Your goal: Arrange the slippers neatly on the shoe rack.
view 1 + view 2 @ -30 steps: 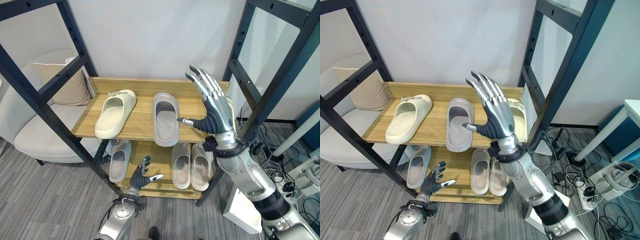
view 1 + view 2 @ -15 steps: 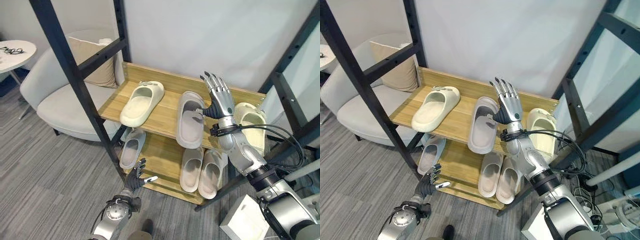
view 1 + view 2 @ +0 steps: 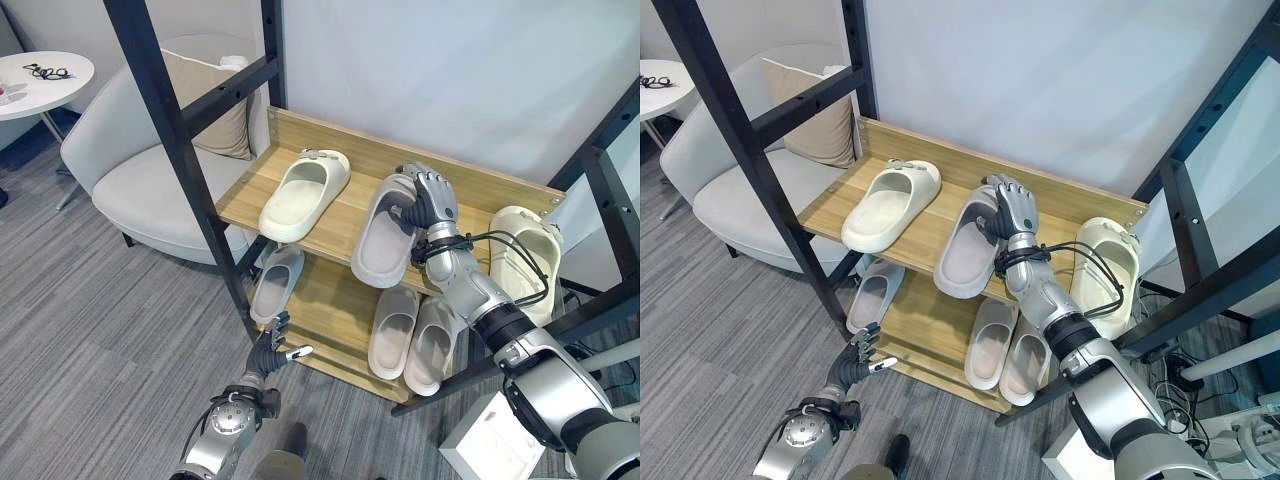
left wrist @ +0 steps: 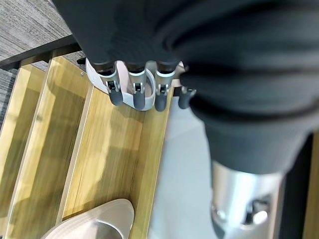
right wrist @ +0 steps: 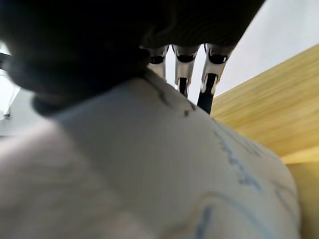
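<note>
Left robot hand (image 3: 272, 352) low near floor, fingers relaxed, idle. Lower shelf (image 3: 330, 300): three grey slippers. Top shelf (image 3: 335, 215): right robot hand (image 3: 428, 197) curled round toe of grey slipper (image 3: 388, 232), likely to lift it away. Cream slipper (image 3: 304, 194) left, its mate (image 3: 523, 247) overhanging right edge. Open room between.

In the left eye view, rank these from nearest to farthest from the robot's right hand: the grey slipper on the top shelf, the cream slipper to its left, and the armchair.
From the right hand:
1. Grey slipper, top shelf middle, under the hand's fingers.
2. Cream slipper, top shelf, left of the grey one.
3. Armchair, off the shoe rack, far left.
</note>
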Controlling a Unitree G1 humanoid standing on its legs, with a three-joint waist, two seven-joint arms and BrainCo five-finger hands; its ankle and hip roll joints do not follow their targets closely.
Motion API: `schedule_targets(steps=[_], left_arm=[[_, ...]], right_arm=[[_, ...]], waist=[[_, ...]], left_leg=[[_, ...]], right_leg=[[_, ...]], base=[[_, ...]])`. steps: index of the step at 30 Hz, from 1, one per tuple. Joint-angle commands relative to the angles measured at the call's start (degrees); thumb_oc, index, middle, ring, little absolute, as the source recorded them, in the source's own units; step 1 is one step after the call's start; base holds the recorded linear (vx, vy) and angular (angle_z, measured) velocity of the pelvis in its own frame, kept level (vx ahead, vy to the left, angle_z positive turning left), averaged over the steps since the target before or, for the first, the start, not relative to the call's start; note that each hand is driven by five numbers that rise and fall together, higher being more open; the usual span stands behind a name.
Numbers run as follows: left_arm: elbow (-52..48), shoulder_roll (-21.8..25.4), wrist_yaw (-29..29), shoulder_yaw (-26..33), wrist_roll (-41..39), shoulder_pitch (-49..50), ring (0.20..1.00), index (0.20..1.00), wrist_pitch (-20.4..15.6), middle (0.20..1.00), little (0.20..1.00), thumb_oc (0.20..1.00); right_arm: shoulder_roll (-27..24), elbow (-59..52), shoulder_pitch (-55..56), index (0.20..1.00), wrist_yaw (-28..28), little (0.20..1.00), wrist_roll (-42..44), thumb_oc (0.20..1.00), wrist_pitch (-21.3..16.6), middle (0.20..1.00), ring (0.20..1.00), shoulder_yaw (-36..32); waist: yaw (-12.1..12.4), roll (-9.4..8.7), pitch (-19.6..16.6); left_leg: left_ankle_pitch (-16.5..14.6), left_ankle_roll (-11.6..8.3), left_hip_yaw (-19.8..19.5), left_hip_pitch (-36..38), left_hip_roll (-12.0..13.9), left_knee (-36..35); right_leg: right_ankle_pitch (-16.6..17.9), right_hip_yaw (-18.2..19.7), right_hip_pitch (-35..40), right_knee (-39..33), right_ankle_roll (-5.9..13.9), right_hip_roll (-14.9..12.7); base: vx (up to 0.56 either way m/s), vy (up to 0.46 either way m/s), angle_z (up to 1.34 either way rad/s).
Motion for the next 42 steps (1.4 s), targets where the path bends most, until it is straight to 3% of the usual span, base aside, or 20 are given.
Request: schedule_targets(steps=[1, 8, 11, 12, 13, 14, 15, 16, 18, 23, 27, 29, 34, 38, 42], left_arm=[[-1.2, -0.5, 0.9, 0.3, -1.7, -3.9, 1.000, 1.000, -2.2, 1.000, 1.000, 1.000], [-2.6, -1.0, 1.5, 2.9, -0.6, -1.6, 1.000, 1.000, -0.8, 1.000, 1.000, 1.000], [-3.4, -1.1, 2.2, 4.4, 1.7, -0.7, 1.000, 1.000, -0.6, 1.000, 1.000, 1.000], [-3.5, -1.1, 2.2, 4.4, 1.7, -0.7, 1.000, 1.000, -0.6, 1.000, 1.000, 1.000], [-3.7, -1.0, 2.1, 4.5, 2.0, -0.4, 1.000, 1.000, -0.4, 1.000, 1.000, 1.000], [-3.8, -1.2, 1.7, 4.6, 2.0, 0.1, 1.000, 1.000, 0.1, 1.000, 1.000, 1.000], [-3.7, -1.3, 1.2, 4.9, 1.5, 0.9, 1.000, 1.000, 0.7, 1.000, 1.000, 1.000], [-3.3, -1.2, 0.3, 5.0, 1.0, 1.9, 1.000, 1.000, 1.1, 1.000, 1.000, 1.000], [-3.0, -1.2, -0.4, 5.2, 0.7, 2.6, 1.000, 1.000, 0.9, 1.000, 1.000, 1.000], [-1.7, -1.4, -1.8, 5.3, 1.6, 2.4, 1.000, 1.000, -0.4, 1.000, 1.000, 1.000], [0.1, -1.9, -2.0, 5.5, 2.4, 1.4, 1.000, 1.000, -1.6, 1.000, 1.000, 1.000], [1.6, -2.4, -1.1, 6.3, 2.5, 0.6, 1.000, 1.000, -2.5, 1.000, 1.000, 1.000], [1.3, -2.6, 1.9, 7.4, 2.1, -0.6, 1.000, 1.000, -3.7, 1.000, 1.000, 1.000], [0.8, -2.1, 3.0, 7.0, 2.4, -1.6, 1.000, 1.000, -3.9, 1.000, 1.000, 1.000], [-0.4, -1.7, 5.5, 4.4, 2.1, -5.6, 1.000, 1.000, -5.0, 1.000, 1.000, 1.000]], right_arm=[[-2.3, -1.7, -4.2, 0.200, -2.0, 0.200, 3.7, 0.200, 2.3, 0.200, 0.200, -2.8], [-3.1, -23.5, 7.9, 0.200, -2.0, 0.200, 5.0, 0.200, 0.8, 0.200, 0.200, -11.0], [0.1, -38.7, 15.1, 0.200, -3.0, 0.200, 14.7, 0.200, -9.3, 0.200, 0.200, -16.0], [0.1, -38.7, 15.2, 0.200, -3.0, 0.200, 14.7, 0.200, -9.2, 0.200, 0.200, -16.0], [2.4, -42.4, 16.1, 0.200, -0.9, 0.200, 22.6, 0.200, -13.4, 0.200, 0.200, -16.1], [5.8, -46.7, 17.2, 0.200, 4.8, 0.200, 36.9, 0.200, -18.5, 0.200, 0.200, -14.4], [8.9, -51.2, 17.7, 0.200, 12.6, 0.200, 51.9, 0.200, -21.5, 0.200, 0.200, -10.6], [10.6, -54.4, 17.9, 0.200, 20.1, 0.200, 64.0, 0.200, -22.2, 0.200, 0.200, -4.7], [10.9, -56.7, 17.4, 0.200, 26.1, 0.200, 70.4, 0.200, -20.6, 0.200, 0.200, 1.5], [10.0, -56.6, 18.0, 0.200, 35.5, 0.200, 77.0, 0.200, -16.6, 0.200, 0.200, 11.4], [8.2, -52.2, 20.4, 0.200, 38.6, 0.200, 73.2, 0.200, -13.8, 0.200, 0.200, 17.0], [5.5, -48.6, 22.4, 0.200, 37.9, 0.200, 61.9, 0.200, -13.6, 0.200, 0.200, 18.1], [3.3, -38.0, 23.9, 0.200, 28.4, 0.200, 29.5, 0.200, -14.5, 0.200, 0.200, 14.9], [3.9, -34.4, 22.8, 0.200, 24.4, 0.200, 21.6, 0.200, -14.1, 0.200, 0.200, 14.4], [4.4, -26.6, 17.1, 0.200, 13.8, 0.200, 4.7, 0.200, -11.1, 0.200, 0.200, 12.5]], waist=[[1.7, 1.48, 0.2], [-1.4, 2.62, -0.7], [-2.6, 3.29, -0.7], [-2.7, 3.26, -0.8], [-2.8, 3.35, -0.8], [-2.9, 3.36, -0.8], [-2.8, 3.31, -0.8], [-2.5, 3.25, -0.7], [-1.8, 3.15, -0.6], [-1.1, 3.09, -0.2], [-1.0, 3.26, 0.3], [-1.4, 3.43, 1.0], [-1.8, 3.80, 3.1], [-1.4, 3.98, 4.5], [-0.3, 4.84, 9.6]], left_leg=[[-12.5, 3.05, 2.2, 6.5, -1.2, -0.4], [-12.8, 2.93, 3.1, 7.6, -1.0, -0.4], [-12.7, 2.55, 3.3, 7.9, -0.7, -0.4], [-12.6, 2.60, 3.1, 7.8, -0.8, -0.4], [-12.5, 2.44, 3.1, 7.8, -0.7, -0.4], [-12.3, 2.17, 3.1, 7.8, -0.6, -0.4], [-12.2, 1.96, 2.9, 7.9, -0.5, -0.4], [-12.1, 1.70, 2.8, 7.9, -0.4, -0.4], [-11.9, 1.41, 2.7, 7.8, -0.3, -0.4], [-11.2, 0.92, 1.4, 7.0, -0.3, -0.4], [-11.0, 0.71, 0.7, 6.6, -0.4, -0.4], [-10.9, 0.73, 0.5, 6.4, -0.3, -0.4], [-10.5, 1.28, 0.1, 5.9, 0.0, -0.4], [-10.6, 1.58, -0.1, 4.5, 0.0, 0.9], [-12.0, 1.74, -1.2, -4.1, -0.6, 9.8]], right_leg=[[-7.3, 0.6, 3.8, 2.9, 1.53, 0.6], [-8.2, 1.8, 4.3, 2.8, 1.04, 0.7], [-9.0, 2.1, 4.5, 3.1, 0.77, 0.8], [-8.8, 1.9, 4.5, 2.9, 0.78, 0.8], [-9.1, 1.7, 4.6, 3.0, 0.70, 0.8], [-9.2, 1.3, 4.9, 2.9, 0.64, 0.8], [-9.3, 0.7, 5.2, 2.9, 0.56, 0.7], [-9.4, 0.0, 5.5, 2.9, 0.46, 0.6], [-9.5, -0.6, 5.7, 3.1, 0.34, 0.6], [-9.6, -2.3, 5.5, 3.6, 0.11, 0.6], [-9.9, -3.3, 5.1, 4.4, 0.07, 0.5], [-10.3, -3.5, 4.7, 5.4, -0.01, 0.4], [-11.4, -3.5, 2.9, 8.1, -0.04, 0.1], [-12.1, -3.6, 1.2, 10.6, -0.15, -0.6], [-14.3, -4.1, -5.9, 19.2, -0.86, -3.2]], base=[[0.00, 0.000, 0.00], [-0.03, -0.023, 0.00], [-0.03, -0.025, -0.01], [-0.03, -0.028, -0.05], [-0.04, -0.038, -0.06], [-0.05, -0.065, -0.04], [-0.05, -0.075, 0.05], [-0.03, -0.062, 0.06], [-0.02, -0.041, 0.05], [-0.02, -0.022, 0.22], [-0.02, -0.010, 0.12], [-0.01, 0.002, 0.07], [0.00, 0.000, 0.00], [-0.02, 0.000, 0.00], [-0.18, 0.003, 0.15]])
